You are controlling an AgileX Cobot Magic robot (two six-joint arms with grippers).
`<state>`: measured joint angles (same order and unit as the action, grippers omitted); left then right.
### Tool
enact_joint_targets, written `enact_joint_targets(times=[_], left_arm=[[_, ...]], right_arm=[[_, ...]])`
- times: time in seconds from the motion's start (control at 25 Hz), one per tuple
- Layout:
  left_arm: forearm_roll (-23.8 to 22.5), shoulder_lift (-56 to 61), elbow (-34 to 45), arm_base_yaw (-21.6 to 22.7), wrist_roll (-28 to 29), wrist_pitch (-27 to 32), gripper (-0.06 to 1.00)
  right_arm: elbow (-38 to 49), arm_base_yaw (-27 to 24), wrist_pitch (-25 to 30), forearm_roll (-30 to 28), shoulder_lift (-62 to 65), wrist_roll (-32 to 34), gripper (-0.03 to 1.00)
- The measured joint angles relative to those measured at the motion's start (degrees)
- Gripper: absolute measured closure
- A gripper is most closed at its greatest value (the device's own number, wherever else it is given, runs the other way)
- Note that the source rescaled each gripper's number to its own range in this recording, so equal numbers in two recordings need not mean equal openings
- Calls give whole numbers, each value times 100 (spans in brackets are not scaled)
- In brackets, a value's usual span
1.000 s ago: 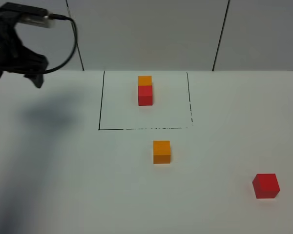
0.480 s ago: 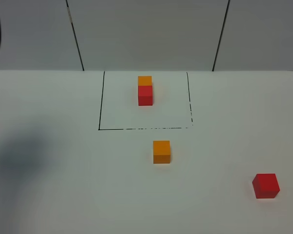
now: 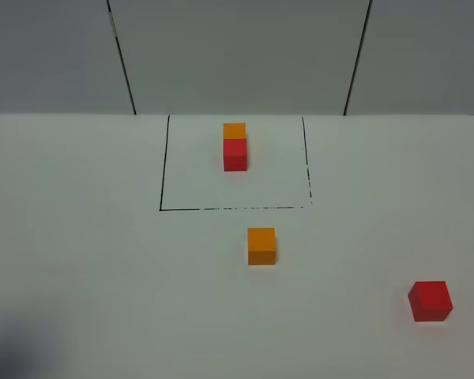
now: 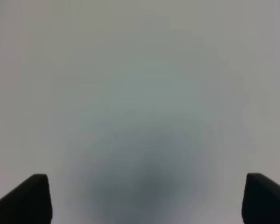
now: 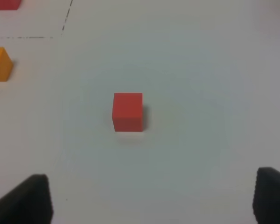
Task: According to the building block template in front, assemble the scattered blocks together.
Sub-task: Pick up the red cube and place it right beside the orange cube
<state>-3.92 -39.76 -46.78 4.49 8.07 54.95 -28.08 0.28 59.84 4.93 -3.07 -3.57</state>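
The template [image 3: 235, 147], an orange cube joined to a red cube, sits inside a black drawn outline [image 3: 162, 170] at the back of the table. The loose orange cube [image 3: 261, 245] lies just in front of the outline. The loose red cube [image 3: 430, 301] lies at the front right. No arm shows in the exterior view. In the left wrist view my left gripper [image 4: 144, 198] is open over bare table. In the right wrist view my right gripper [image 5: 151, 198] is open above the table, with the red cube [image 5: 127, 111] ahead of its fingertips and the orange cube [image 5: 0, 64] at the edge.
The table [image 3: 79, 260] is white and plain. A grey panelled wall [image 3: 237, 55] stands behind it. A faint shadow lies at the front left corner [image 3: 20, 351].
My left arm, seen at the upper left a second ago, has drawn out of the exterior view to the left. Its shadow has slid toward the front left corner. The cubes have not moved.
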Motion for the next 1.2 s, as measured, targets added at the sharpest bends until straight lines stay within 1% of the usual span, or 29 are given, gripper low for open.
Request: enact_joint_targets(times=[0.08,0.2,0.32,0.44,0.56,0.64,0.92,1.2], left_arm=[[-6,591,310,-70,-5,-99,8],[-6,1505,713,-179,-88,-70,9],[0,2206,1028,-199,-102,34,11],[95,2692,1349,-365,-128,86,13],[149,2986,1568,-538,-209,211,16],[171,3200,1603,-578,-287,272,17],[502,3790,1623,-582,-560,291,21],[510,4000,1759,-582,-641,360,22]], right_arm=[[0,0,0,0,0,0,23],[0,0,0,0,0,0,23],[0,0,0,0,0,0,23],[0,0,0,0,0,0,23],[0,0,0,0,0,0,23],[0,0,0,0,0,0,23],[0,0,0,0,0,0,23],[0,0,0,0,0,0,23]])
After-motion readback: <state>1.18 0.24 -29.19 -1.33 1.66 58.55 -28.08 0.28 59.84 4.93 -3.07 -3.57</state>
